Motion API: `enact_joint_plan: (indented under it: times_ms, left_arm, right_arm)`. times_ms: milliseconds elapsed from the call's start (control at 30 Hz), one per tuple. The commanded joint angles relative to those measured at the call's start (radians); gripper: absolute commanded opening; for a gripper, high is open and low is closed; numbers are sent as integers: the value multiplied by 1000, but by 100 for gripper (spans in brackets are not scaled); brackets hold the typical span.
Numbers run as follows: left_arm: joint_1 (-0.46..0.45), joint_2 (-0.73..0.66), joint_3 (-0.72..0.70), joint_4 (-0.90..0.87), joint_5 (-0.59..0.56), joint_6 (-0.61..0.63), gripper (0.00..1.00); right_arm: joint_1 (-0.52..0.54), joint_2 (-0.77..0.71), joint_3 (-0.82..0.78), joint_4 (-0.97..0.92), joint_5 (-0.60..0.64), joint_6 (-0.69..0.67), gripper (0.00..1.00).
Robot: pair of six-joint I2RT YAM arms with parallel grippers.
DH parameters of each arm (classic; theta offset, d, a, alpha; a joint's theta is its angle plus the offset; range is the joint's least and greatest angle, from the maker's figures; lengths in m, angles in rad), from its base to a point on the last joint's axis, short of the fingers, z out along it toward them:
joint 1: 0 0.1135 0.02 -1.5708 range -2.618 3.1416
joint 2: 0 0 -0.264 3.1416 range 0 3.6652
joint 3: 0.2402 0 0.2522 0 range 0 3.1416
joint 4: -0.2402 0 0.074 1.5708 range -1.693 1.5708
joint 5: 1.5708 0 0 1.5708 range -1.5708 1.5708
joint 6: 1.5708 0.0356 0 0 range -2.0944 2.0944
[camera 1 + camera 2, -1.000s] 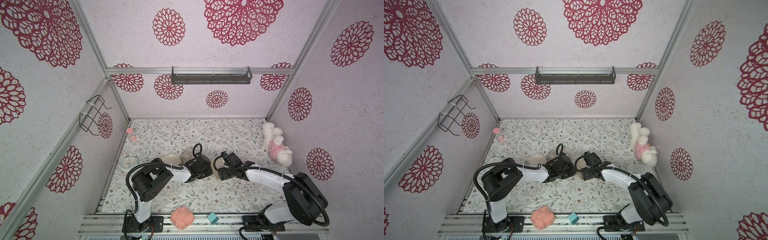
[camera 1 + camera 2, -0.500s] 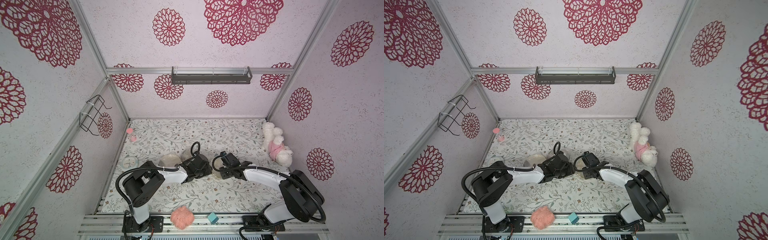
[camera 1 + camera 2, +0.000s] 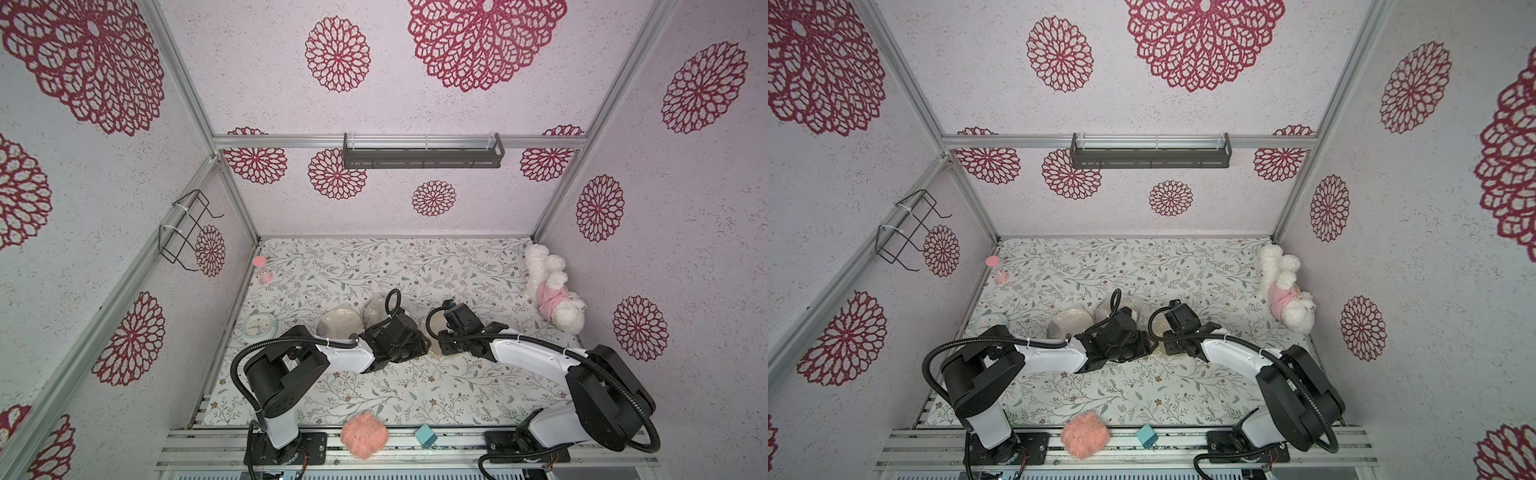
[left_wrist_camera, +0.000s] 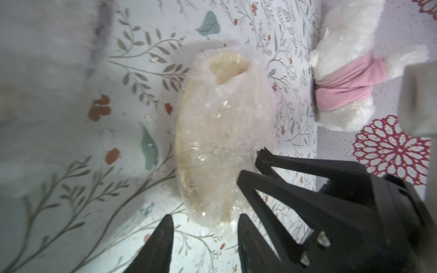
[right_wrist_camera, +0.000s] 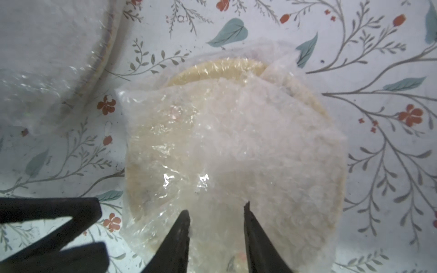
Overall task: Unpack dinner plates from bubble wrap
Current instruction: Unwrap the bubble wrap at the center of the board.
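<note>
Left gripper released, right gripper over the film
The left jaws, nearly closed a second ago, now stand spread either side of the near edge of the clear, crinkly bubble wrap. The right jaws have narrowed over the film, but I cannot tell whether they pinch it. The pale cream round dinner plate lies flat on the floral-patterned table between the grippers, covered except for one rim arc, so unwrapping has probably barely begun
</note>
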Motion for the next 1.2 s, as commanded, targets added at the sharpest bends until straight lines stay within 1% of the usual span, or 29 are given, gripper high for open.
enact_joint_plan:
  times_ms: [0,167,333,433,500,667,767,900,1033,1167]
  left_arm:
    - [-10,38,30,37,14,14,46]
    - [-14,74,35,54,20,7,43]
    - [-16,108,40,43,16,-16,40]
    - [-17,115,34,45,9,-24,41]
    - [-17,118,38,40,5,-24,43]
    - [-15,138,56,33,8,-19,44]
    - [-15,145,61,29,6,-17,42]
    - [-15,154,80,-7,-3,-2,34]
    - [-15,158,86,-26,-13,6,25]
    - [-12,156,99,-72,-34,28,20]
  right_arm:
    - [4,-42,-10,1,6,42,43]
    - [-26,-66,4,-41,6,30,49]
    - [-80,-102,10,-81,-17,1,59]
    - [-101,-113,11,-118,-12,-28,64]
    - [-110,-113,10,-136,-17,-51,67]
    - [-110,-110,3,-172,4,-87,70]
    - [-108,-114,-5,-186,11,-100,71]
    - [-87,-119,-10,-193,16,-114,72]
    - [-67,-101,-2,-202,60,-126,73]
    - [-49,-75,33,-233,127,-147,73]
